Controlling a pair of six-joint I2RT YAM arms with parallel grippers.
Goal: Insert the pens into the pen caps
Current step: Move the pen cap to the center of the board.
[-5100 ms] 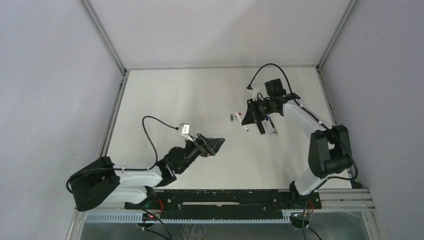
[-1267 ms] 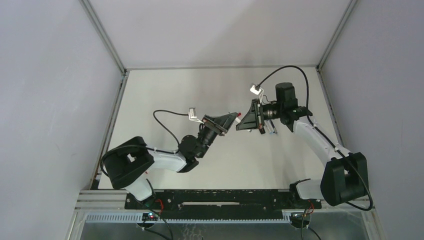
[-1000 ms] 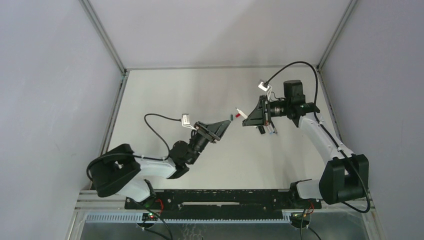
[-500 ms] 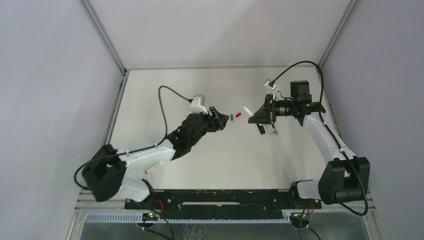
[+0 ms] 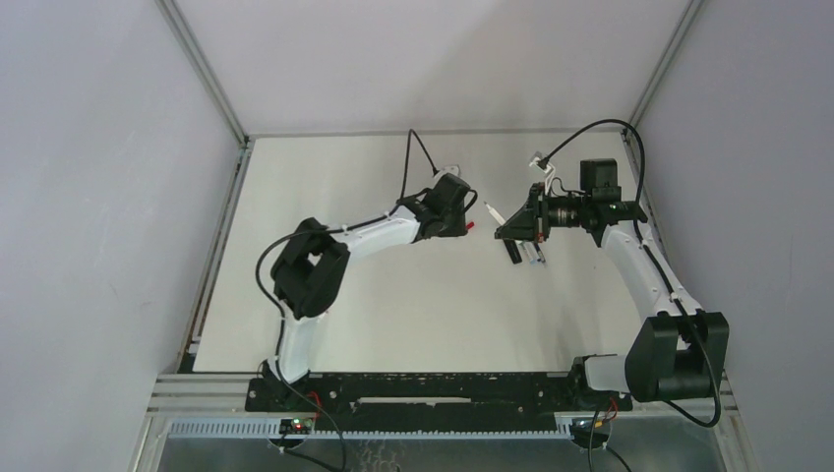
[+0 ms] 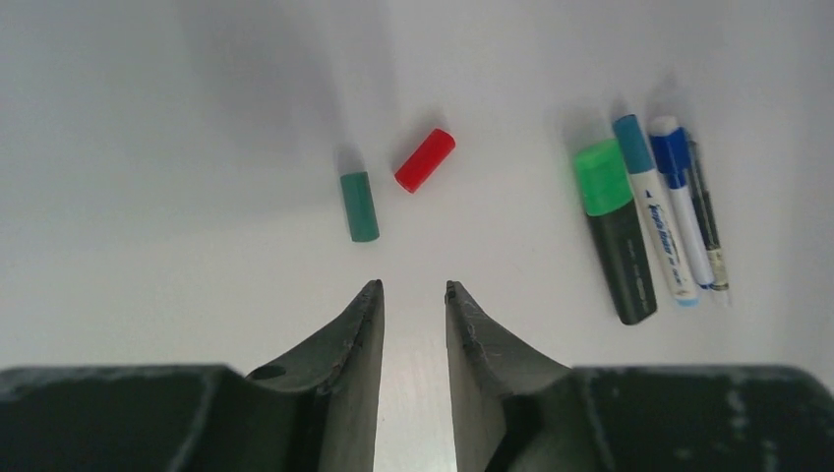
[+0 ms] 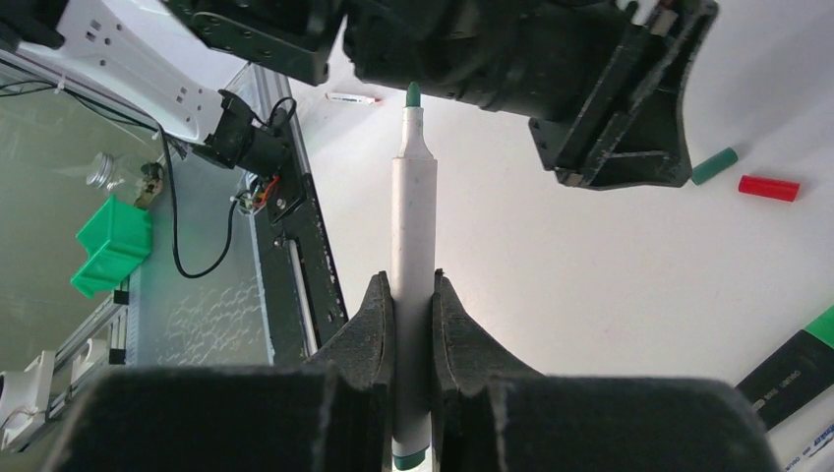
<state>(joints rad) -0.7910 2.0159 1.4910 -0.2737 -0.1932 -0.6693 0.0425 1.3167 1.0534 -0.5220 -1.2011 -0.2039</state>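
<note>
Left gripper (image 6: 413, 287) now fwd by green cap (image 6: 360, 206), ajar; right gripper (image 7: 413, 280) w/ pen (image 7: 413, 236).

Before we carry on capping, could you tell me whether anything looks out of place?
One slim white pen with a red end lies alone near the black front rail, far from the other pens; nothing looks damaged.

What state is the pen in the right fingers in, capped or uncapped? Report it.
Uncapped: the pen shows a bare green tip, and a loose green cap lies on the table.
</note>
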